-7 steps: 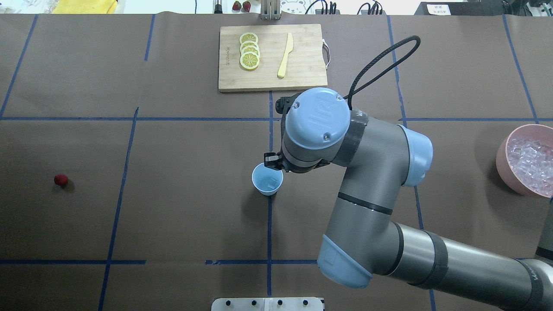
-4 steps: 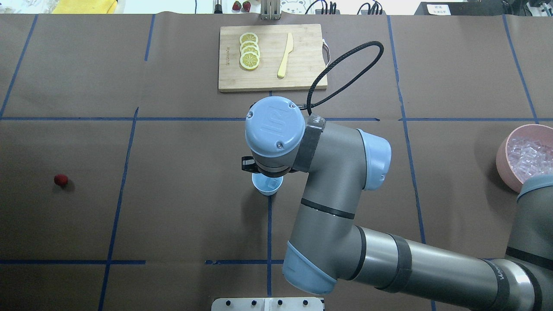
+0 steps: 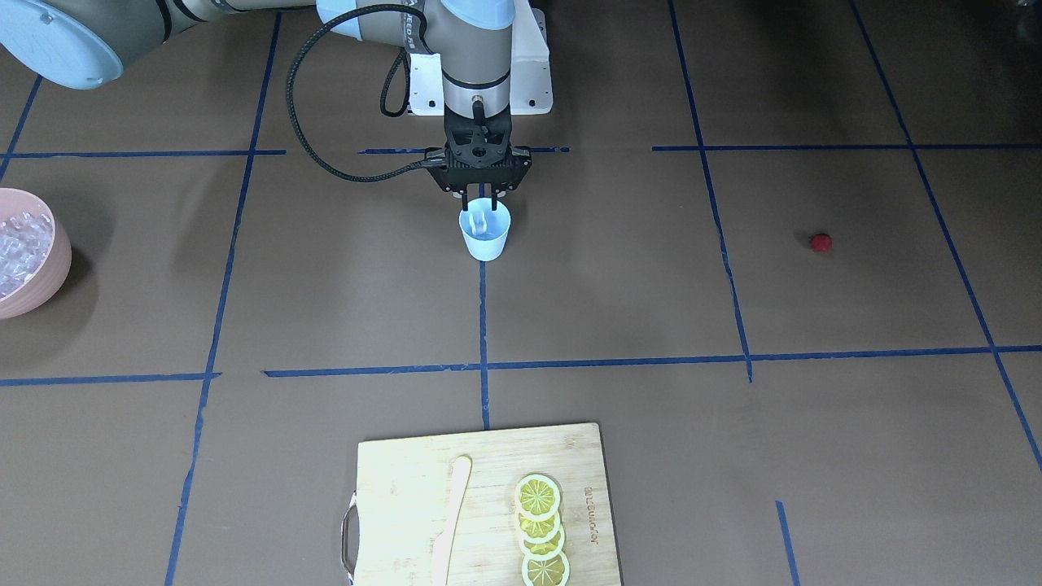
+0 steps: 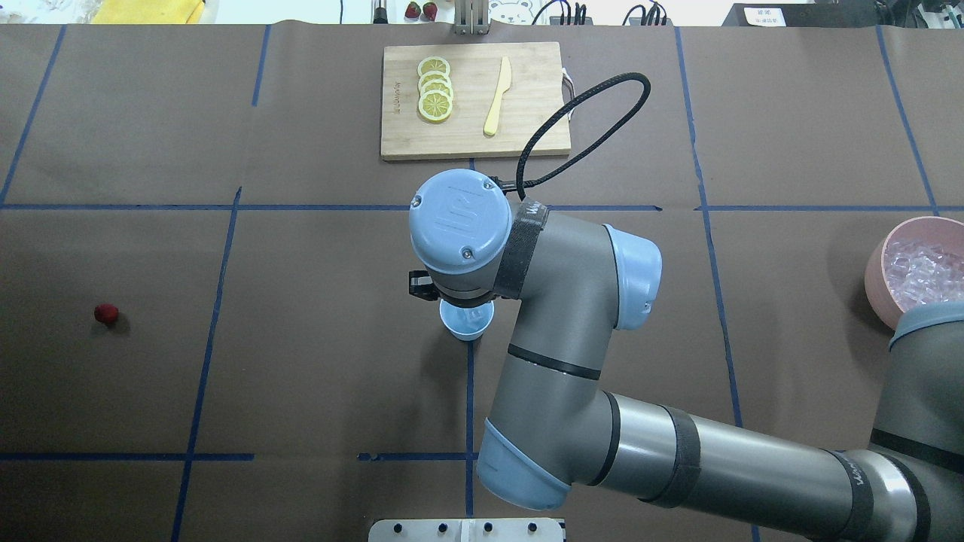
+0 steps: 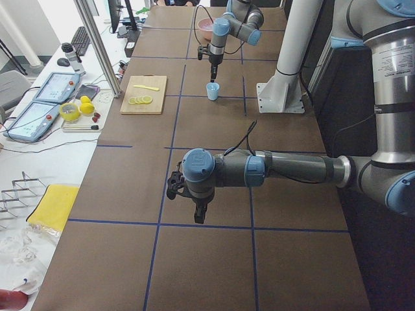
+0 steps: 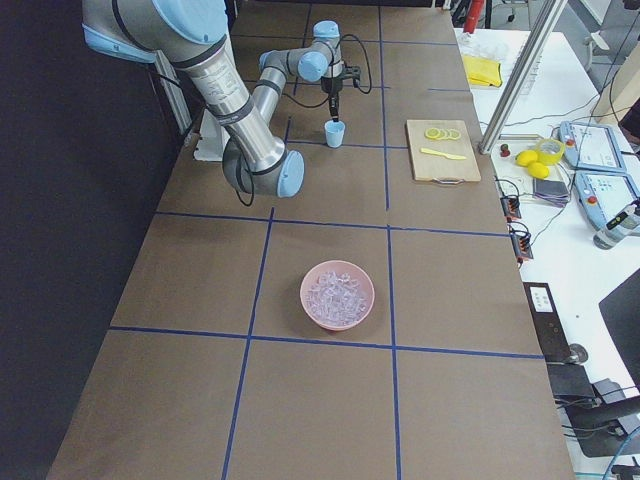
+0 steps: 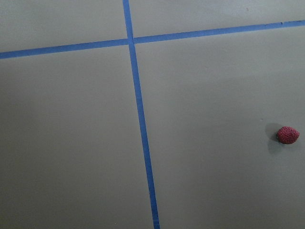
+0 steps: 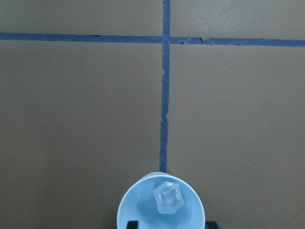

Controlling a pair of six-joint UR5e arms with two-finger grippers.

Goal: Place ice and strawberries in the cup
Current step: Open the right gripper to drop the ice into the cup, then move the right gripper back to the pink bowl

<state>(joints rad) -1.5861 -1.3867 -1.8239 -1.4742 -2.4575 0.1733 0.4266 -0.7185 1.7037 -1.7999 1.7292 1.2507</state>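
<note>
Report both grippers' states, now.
Left gripper: above the table, holding nothing; whether it is open or closed cannot be told.
Right gripper: open above the cup, holding nothing.

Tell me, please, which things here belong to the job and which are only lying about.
For the job: cup; ice cube inside it; more ice in the pink bowl; strawberry.

Just lying about: cutting board; lemon slices; yellow knife.

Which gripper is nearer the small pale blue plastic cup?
Right. The right gripper hangs directly above the small pale blue plastic cup; the left gripper is far off, on the robot's left side.
</note>
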